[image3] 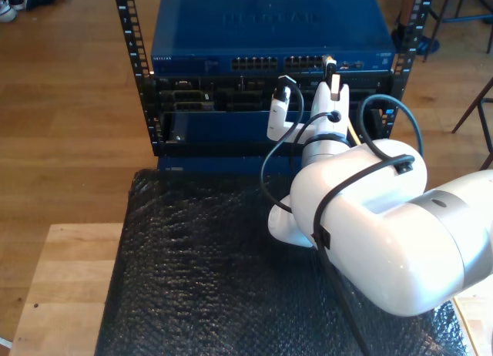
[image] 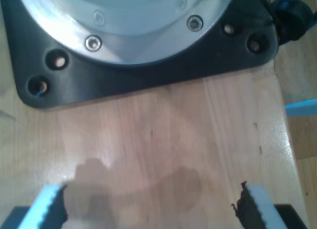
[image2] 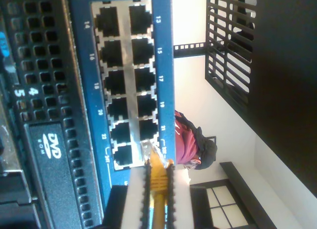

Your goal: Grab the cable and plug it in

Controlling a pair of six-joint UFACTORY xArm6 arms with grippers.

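Observation:
The yellow cable [image2: 157, 189] is pinched between the pads of my second gripper [image2: 157, 172], which is shut on it. Its clear plug [image2: 150, 150] sits at the mouth of the last port in the blue switch's [image2: 166, 65] port block, beside the one marked 21; whether it is seated I cannot tell. In the exterior view my second gripper [image3: 332, 85] reaches up to the switch [image3: 262, 32] with the cable's yellow end [image3: 332, 63] at the port row. My first gripper [image: 151, 209] stands open over bare wood, nothing between its blue-padded fingers [image: 49, 204].
A black arm base plate [image: 148, 80] lies just ahead of my first gripper on the wooden table [image: 173, 140]. A black bubbled mat [image3: 192, 256] covers the table before the rack [image3: 127, 55]. A DVD drive [image2: 52, 147] sits beside the switch. A person [image2: 190, 144] is in the background.

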